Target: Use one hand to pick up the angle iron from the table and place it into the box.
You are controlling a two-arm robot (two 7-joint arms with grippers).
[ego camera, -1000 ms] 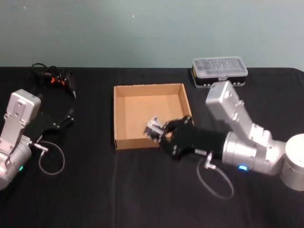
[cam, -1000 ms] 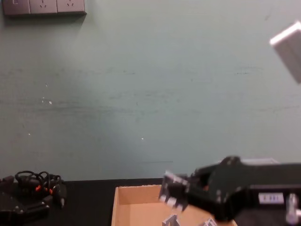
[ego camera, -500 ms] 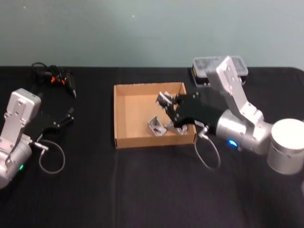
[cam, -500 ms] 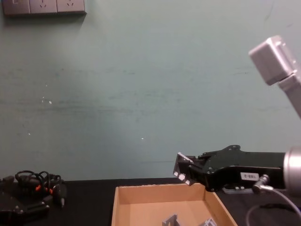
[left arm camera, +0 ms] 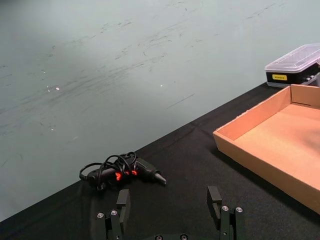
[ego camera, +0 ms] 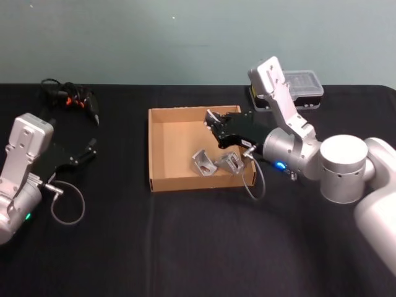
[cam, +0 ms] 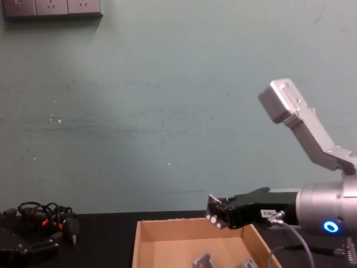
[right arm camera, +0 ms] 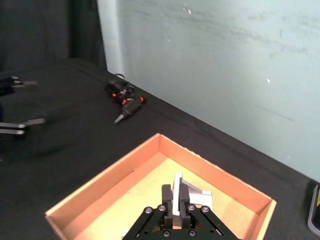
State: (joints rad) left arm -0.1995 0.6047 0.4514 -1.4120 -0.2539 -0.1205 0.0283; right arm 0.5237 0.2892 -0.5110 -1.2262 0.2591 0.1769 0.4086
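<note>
Right black mechanical claw on its silver-grey boxy arm reached in over the far right part of the wide shallow brown cardboard box, fingers closed together on a small silver metal angle iron, held clear above the box floor. Seen from the chest, the same claw hung just above the box's far rim with the bracket pinched at its tip. Two more silver angle irons lay on the box floor, just beside each other, near the right wall. Left black claw parked low over the matte black desk at the left, well apart from the box, fingers spread wide and holding nothing. Beyond it, a black cable bundle with orange marks
</note>
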